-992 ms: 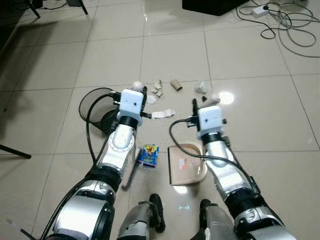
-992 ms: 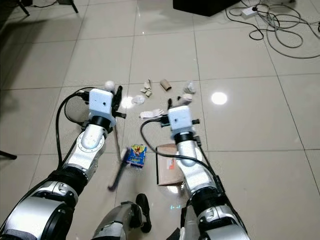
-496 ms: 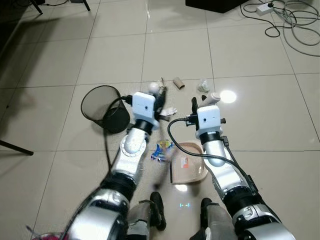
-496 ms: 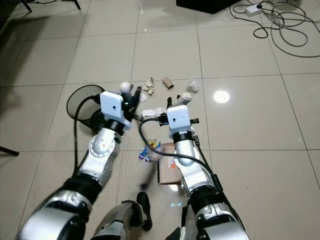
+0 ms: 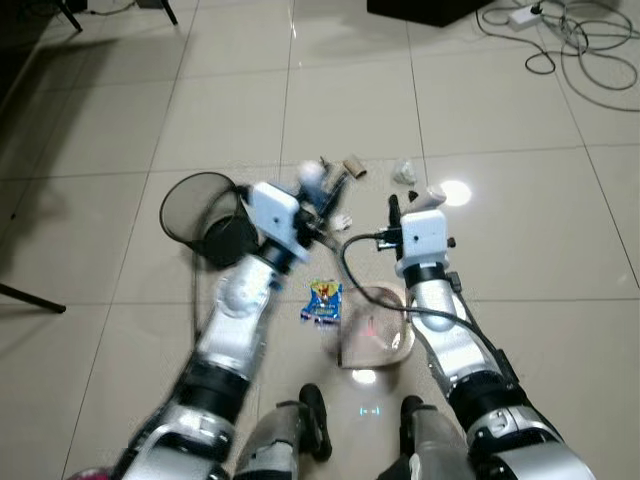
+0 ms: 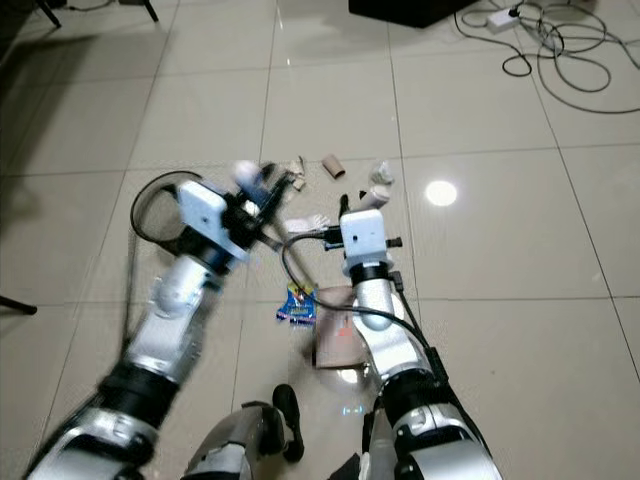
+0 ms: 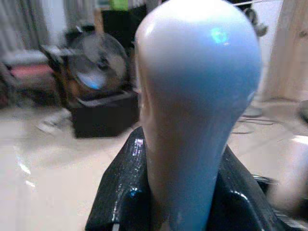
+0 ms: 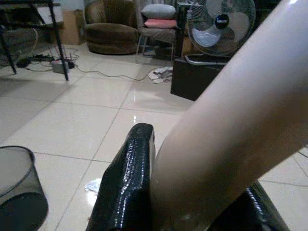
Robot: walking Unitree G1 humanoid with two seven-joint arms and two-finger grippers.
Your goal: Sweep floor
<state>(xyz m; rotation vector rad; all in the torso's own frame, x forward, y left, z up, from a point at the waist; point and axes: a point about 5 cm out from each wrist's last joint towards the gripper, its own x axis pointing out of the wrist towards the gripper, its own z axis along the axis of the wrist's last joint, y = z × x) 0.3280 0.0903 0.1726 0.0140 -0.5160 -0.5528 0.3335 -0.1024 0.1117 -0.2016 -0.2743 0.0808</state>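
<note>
My left gripper [image 7: 180, 192] is clenched around the pale handle of the brush [image 7: 192, 96], whose rounded knob stands up between my two black fingers [image 7: 120, 192]. My right gripper [image 8: 187, 192] is likewise clamped on the cream handle of the dustpan [image 8: 231, 120], which slants up and away past my fingers [image 8: 127, 178]. From my head, the dustpan's tan tray [image 5: 375, 338] lies on the floor below my right fingers, close in front of my feet. A colourful wrapper [image 5: 323, 300] sits just beside the tray's near edge, on its left. Beyond both sets of fingers lies the litter: a cardboard tube [image 5: 354, 166], crumpled paper [image 5: 403, 172] and a white scrap [image 5: 340, 220]. To the left of my left fingers a black mesh bin [image 5: 205, 215] stands upright. My left arm is blurred, so it appears to be mid-swing. I judge the risk to be that a fast stroke flicks the wrapper past the tray or scatters the light scraps further off, or that the brush knocks the tray askew. The wrist views show my grip on each handle, and a fan [image 8: 221, 24], an armchair [image 8: 108, 26] and a black box [image 7: 103, 113] across the room. The head views show instead the litter, wrapper and tray, and loose cables [image 5: 580, 50] far ahead to the right.
</note>
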